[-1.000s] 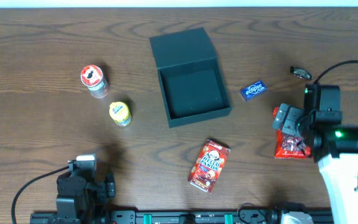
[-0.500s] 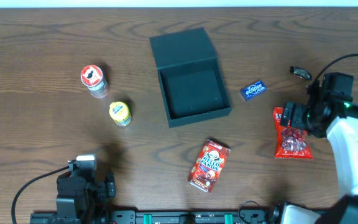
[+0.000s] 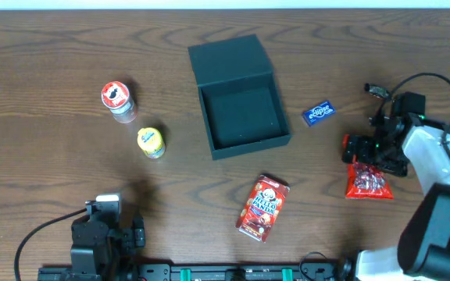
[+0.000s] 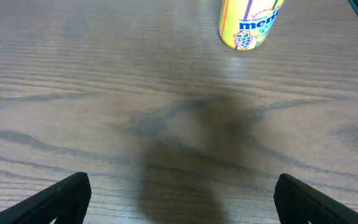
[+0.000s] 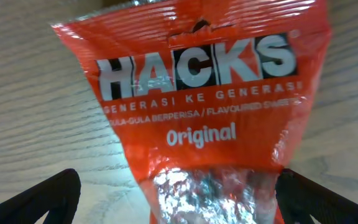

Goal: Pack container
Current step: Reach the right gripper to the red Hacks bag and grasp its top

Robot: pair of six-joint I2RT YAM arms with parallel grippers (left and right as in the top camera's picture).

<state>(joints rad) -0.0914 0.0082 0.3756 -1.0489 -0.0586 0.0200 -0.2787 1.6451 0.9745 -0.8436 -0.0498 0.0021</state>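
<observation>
The container (image 3: pixel 231 64) is a dark teal-grey square box, open, with its lid lying flat behind it, at the table's middle back. My right gripper (image 3: pixel 368 154) hangs over the top end of a red Hacks candy bag (image 3: pixel 370 183) at the right. In the right wrist view the bag (image 5: pixel 204 106) lies between my open fingers (image 5: pixel 179 199), which stand either side of it without touching it. My left gripper (image 3: pixel 104 226) is open and empty at the front left, over bare wood in the left wrist view (image 4: pixel 182 199).
A red Hello Panda box (image 3: pixel 262 208) lies in front of the container. A blue packet (image 3: pixel 318 113) lies to its right. A yellow Mentos can (image 3: pixel 151 142), also in the left wrist view (image 4: pixel 247 22), and a red-topped can (image 3: pixel 117 100) stand to the left. A small black object (image 3: pixel 377 90) lies at the far right.
The right arm has come down and turned its wrist, and the gripper now sits over the top of the red bag. The left arm has not moved.
</observation>
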